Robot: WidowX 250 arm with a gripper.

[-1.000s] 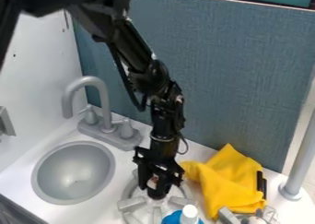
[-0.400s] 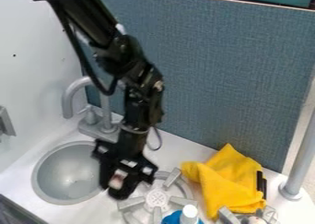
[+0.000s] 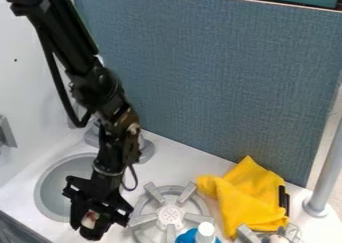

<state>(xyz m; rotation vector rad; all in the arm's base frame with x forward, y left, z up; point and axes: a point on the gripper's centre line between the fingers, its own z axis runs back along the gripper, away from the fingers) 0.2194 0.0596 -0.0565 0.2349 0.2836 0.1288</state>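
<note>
The black gripper (image 3: 92,228) hangs low at the lower left, over the right-hand edge of the grey round sink (image 3: 47,187). It is shut on a small whitish-pink thing (image 3: 89,218), which is partly covered by the black fingers. Just right of the gripper lies the grey stove burner (image 3: 168,216). In front of the burner stands a blue bottle (image 3: 190,236) with a white cap. A crumpled yellow cloth (image 3: 250,199) lies right of the burner.
The grey faucet base (image 3: 145,151) is partly behind the arm. A black piece (image 3: 284,202) is beside the cloth, and a grey pole (image 3: 326,172) rises at the right. Another burner (image 3: 250,236) is at the bottom edge. A blue-grey panel (image 3: 227,87) stands behind.
From above the burner, the gripper has moved left and somewhat toward the front, to the sink's edge. The small whitish-pink thing has travelled with it. The burner is now uncovered.
</note>
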